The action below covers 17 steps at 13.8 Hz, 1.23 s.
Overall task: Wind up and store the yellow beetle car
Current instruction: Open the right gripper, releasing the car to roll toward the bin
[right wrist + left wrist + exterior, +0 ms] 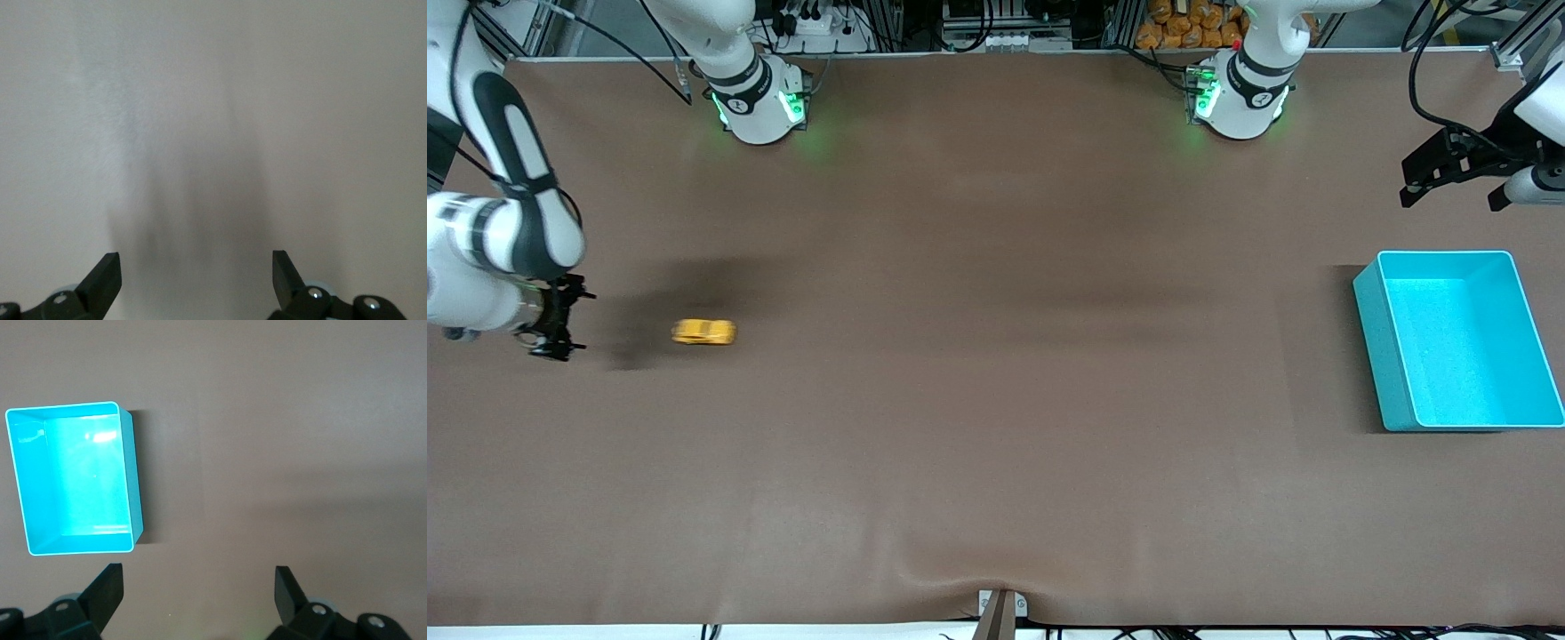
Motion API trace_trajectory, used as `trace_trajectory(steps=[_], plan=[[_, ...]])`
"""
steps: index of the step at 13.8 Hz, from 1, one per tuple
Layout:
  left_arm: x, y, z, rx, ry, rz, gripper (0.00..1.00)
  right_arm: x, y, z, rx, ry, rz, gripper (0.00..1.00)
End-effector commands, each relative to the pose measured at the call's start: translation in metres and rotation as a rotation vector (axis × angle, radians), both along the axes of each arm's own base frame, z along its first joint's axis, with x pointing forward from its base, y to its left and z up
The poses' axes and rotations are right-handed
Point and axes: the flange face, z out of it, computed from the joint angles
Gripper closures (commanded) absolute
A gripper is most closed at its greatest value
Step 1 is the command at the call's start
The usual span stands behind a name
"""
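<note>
The yellow beetle car [703,332] stands on the brown table toward the right arm's end, free of any grip, its outline smeared. My right gripper [578,322] hangs low beside it, a short gap away, open and empty. The right wrist view shows that gripper [196,261] spread wide over bare table, with the car out of sight. The teal bin [1458,338] sits empty toward the left arm's end. My left gripper [1454,196] waits open in the air beside the bin; the left wrist view shows its spread jaws [199,577] and the bin [73,477].
A pile of orange items [1192,27] lies past the table's edge by the left arm's base. A small metal bracket [1000,612] sits at the table edge nearest the front camera. A wide stretch of brown table lies between car and bin.
</note>
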Motion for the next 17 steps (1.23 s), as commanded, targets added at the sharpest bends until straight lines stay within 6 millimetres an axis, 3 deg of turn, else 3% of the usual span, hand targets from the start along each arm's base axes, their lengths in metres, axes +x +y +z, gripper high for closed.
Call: trace_trajectory(steps=[1,2,10,17], plan=[[-0.003,0.002,0.005,-0.010,-0.014,-0.013,0.00,0.007,-0.004,0.057,0.081,-0.004,-0.016,0.00],[-0.003,0.002,0.005,-0.010,-0.014,-0.013,0.00,0.008,-0.008,0.071,0.118,-0.002,-0.013,0.00],[-0.003,0.002,0.005,-0.010,-0.012,-0.012,0.00,0.009,-0.007,0.115,0.182,0.030,0.150,0.00],[-0.002,0.002,0.002,-0.010,-0.007,-0.012,0.00,0.028,0.029,0.146,0.183,0.023,0.293,0.00]])
